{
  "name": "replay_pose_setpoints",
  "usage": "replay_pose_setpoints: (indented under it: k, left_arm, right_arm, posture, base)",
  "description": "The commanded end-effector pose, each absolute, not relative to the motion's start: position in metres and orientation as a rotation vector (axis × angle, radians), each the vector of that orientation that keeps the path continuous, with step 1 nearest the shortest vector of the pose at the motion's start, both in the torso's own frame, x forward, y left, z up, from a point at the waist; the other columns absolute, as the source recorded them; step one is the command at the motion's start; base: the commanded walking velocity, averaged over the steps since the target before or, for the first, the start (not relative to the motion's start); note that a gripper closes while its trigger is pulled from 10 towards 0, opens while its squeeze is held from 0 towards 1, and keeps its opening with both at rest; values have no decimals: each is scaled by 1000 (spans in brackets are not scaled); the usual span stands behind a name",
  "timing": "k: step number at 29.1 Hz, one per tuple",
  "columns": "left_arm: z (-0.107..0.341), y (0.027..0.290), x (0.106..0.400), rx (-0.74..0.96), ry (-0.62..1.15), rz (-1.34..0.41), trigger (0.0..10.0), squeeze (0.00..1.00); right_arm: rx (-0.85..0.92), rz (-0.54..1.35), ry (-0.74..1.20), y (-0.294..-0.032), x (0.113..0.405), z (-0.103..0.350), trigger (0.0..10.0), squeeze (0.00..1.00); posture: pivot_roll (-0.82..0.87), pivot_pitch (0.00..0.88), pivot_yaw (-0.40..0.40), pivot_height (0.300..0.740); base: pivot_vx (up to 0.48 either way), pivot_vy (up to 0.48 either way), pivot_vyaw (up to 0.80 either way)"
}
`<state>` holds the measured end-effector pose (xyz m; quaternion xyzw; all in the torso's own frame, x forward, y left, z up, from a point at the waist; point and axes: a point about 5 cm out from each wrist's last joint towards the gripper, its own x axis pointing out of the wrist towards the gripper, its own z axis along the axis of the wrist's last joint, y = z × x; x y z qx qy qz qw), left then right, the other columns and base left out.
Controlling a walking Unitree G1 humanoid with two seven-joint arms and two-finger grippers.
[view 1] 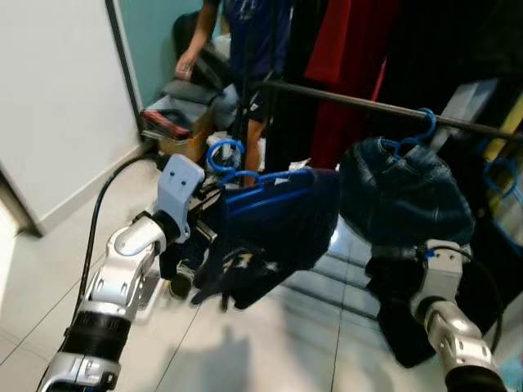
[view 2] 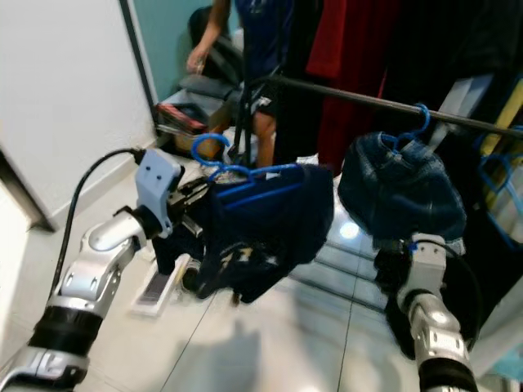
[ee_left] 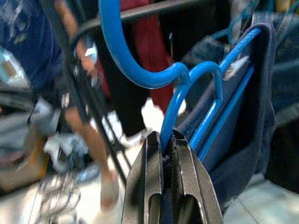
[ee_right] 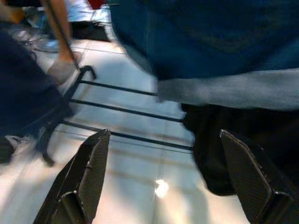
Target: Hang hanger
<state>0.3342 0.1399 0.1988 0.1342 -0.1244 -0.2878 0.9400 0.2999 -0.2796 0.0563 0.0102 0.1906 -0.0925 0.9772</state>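
Fingers of the left gripper (ee_left: 169, 144) are clamped on the blue hanger (view 1: 263, 186) below the rail (view 1: 392, 108); its hook should be lifted over the rail's left end. Right gripper (ee_right: 170, 179) is held wide open, empty.

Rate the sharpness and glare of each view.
Left eye view: fairly sharp, with glare on the glossy white floor tiles. Left wrist view: fingers and blue plastic hanger clear, background blurred. Right wrist view: soft throughout, denim garment smeared.

Person (view 1: 245, 33) standing behind the rack, red garment (view 1: 347, 57) hanging, cluttered boxes (view 1: 176, 122) by white wall (view 1: 57, 98)
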Motion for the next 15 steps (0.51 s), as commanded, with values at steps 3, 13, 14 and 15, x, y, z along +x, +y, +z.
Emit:
replay_pose_setpoints:
  k: [3, 13, 14, 15]
  left_arm:
    - [206, 116, 333, 315, -295, -669, 10000, 0]
    - [216, 90, 334, 366, -317, -662, 10000, 0]
    - [216, 90, 334, 366, -317, -662, 10000, 0]
    - [217, 89, 334, 373, -317, -659, 10000, 0]
  right_arm:
    - [15, -208, 413, -283, 295, 47, 10000, 0]
    - [20, -231, 401, -287, 293, 45, 10000, 0]
    - [20, -231, 401, -287, 293, 45, 10000, 0]
    - [21, -232, 401, -287, 293, 45, 10000, 0]
  posture:
    - [-97, 0, 7, 740]
    - [-98, 0, 23, 740]
    - [-98, 0, 23, 740]
    - [-98, 0, 23, 740]
  base:
    - [379, 0, -788]
    - [373, 0, -294]
    - [368, 0, 0]
    - [368, 0, 0]
